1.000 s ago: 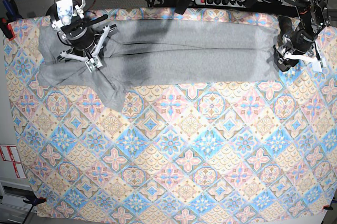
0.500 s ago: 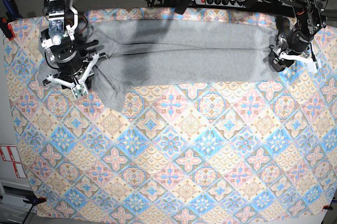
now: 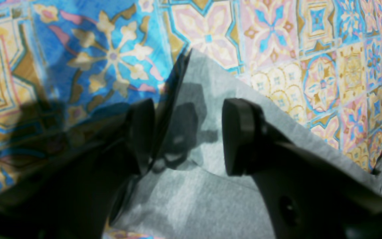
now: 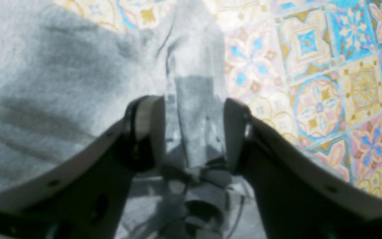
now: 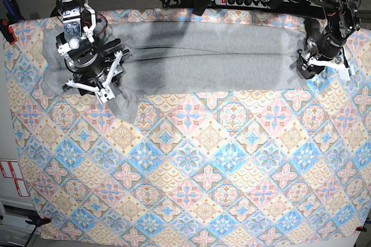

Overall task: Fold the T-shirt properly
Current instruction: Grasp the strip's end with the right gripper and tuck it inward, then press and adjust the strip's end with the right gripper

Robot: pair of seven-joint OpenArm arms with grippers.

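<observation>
The grey T-shirt [image 5: 203,58] lies flat as a long folded band along the far edge of the tablecloth [image 5: 191,166], plain side up, one end rumpled.

A grey T-shirt [image 5: 203,58] lies as a long band across the far side of a patterned tablecloth [image 5: 191,171]. One gripper [image 5: 91,86] (jaws spread) sits at each end, the other [image 5: 317,64] at the right.

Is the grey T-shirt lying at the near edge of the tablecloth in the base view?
No, the T-shirt lies stretched along the far edge of the tablecloth, with the near part bare.
</observation>
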